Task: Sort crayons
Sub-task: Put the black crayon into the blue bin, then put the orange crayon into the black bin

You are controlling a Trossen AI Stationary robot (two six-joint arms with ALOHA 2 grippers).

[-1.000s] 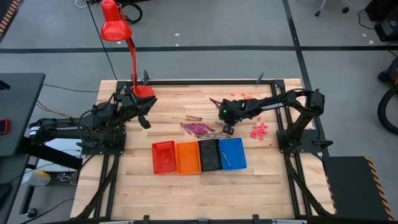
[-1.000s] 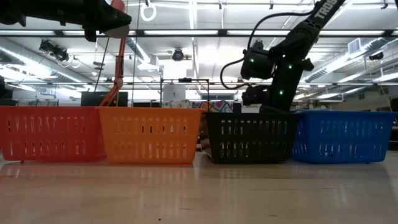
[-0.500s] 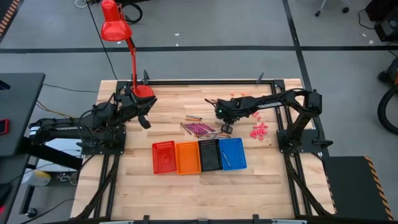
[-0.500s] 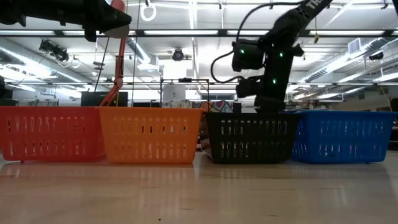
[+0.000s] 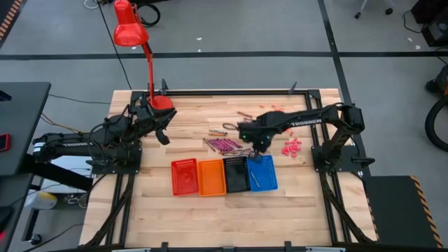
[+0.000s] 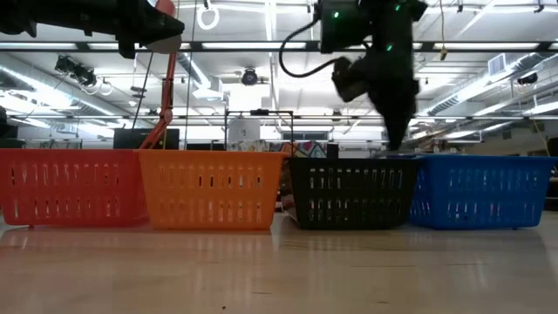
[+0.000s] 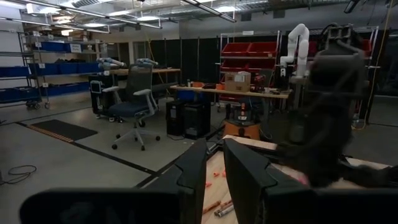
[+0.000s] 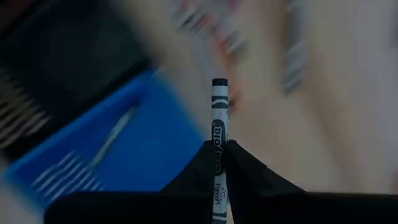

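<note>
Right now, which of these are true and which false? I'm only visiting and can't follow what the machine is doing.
1. The right gripper is pinching a crayon. True.
2. Four small baskets stand in a row: red basket, orange basket, black basket, blue basket. True.
3. The blue basket is empty. False: one thin stick already lies in it.
4. The left gripper is reaching into the red basket. False: it waits near the base of the red lamp, away from the baskets.
5. Loose crayons lie on the table behind the baskets. True.
</note>
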